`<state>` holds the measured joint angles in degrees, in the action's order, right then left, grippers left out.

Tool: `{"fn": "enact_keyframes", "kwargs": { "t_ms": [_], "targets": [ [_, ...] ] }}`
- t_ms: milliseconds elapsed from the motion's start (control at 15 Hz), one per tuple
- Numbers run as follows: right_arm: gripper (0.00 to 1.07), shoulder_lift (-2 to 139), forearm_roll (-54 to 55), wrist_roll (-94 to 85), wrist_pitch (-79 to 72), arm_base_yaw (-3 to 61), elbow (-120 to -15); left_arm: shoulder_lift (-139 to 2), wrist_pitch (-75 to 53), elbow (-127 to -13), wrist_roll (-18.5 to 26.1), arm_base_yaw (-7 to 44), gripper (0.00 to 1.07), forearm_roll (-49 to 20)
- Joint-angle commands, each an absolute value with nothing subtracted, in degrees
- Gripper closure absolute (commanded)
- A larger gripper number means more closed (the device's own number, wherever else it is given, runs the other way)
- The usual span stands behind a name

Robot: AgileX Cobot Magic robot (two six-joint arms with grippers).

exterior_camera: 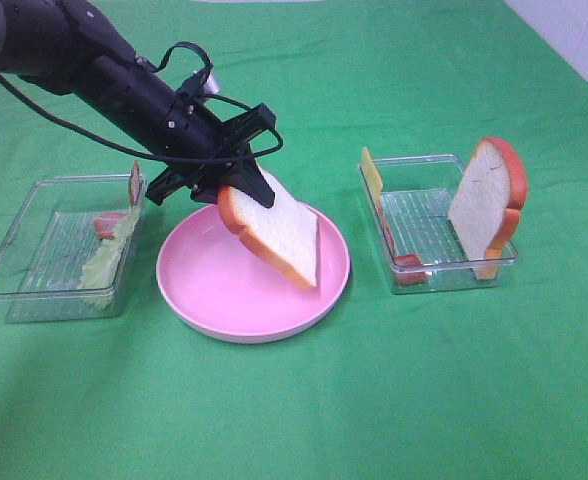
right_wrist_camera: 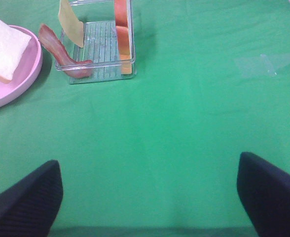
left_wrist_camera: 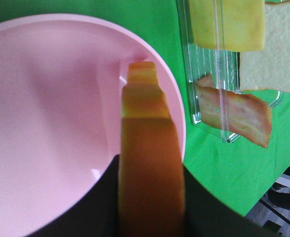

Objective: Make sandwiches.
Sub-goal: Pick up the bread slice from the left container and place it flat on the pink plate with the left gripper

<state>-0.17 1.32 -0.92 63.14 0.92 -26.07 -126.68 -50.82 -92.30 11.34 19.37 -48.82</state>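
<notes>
Two bread slices were in view, well apart. The left gripper (exterior_camera: 236,180) was clenched on the crust edge of the held bread slice (exterior_camera: 274,228), which hung tilted over the pink plate (exterior_camera: 199,275), its low corner down by the plate's surface; whether it touched could not be told. The second bread slice (exterior_camera: 489,205) stood upright against the far-right wall of the right tray (exterior_camera: 426,222), with a cheese slice (exterior_camera: 372,178) leaning at the opposite wall and a meat strip (exterior_camera: 408,268) at that tray's near corner. The left tray (exterior_camera: 44,240) held a lettuce leaf (exterior_camera: 109,255) and another red meat piece (exterior_camera: 109,222) beside it. The right gripper (right_wrist_camera: 147,192) hovered over bare green cloth (exterior_camera: 424,380), its fingers spread wide and grasping nothing.
</notes>
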Motion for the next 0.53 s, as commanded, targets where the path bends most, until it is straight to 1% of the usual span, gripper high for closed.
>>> {"fn": "enact_keyframes", "kwargs": {
  "t_ms": [67,533],
  "targets": [
    [0.15,-1.6,1.4,-1.1,63.1,0.8,-25.9,-127.9,-50.9,-92.1,12.2,19.7,1.07,-50.9],
    [0.15,-1.6,1.4,-1.1,63.1,0.8,-25.9,-128.1,-51.1,-92.1,12.0,19.7,1.07,-50.9]
  ]
}}
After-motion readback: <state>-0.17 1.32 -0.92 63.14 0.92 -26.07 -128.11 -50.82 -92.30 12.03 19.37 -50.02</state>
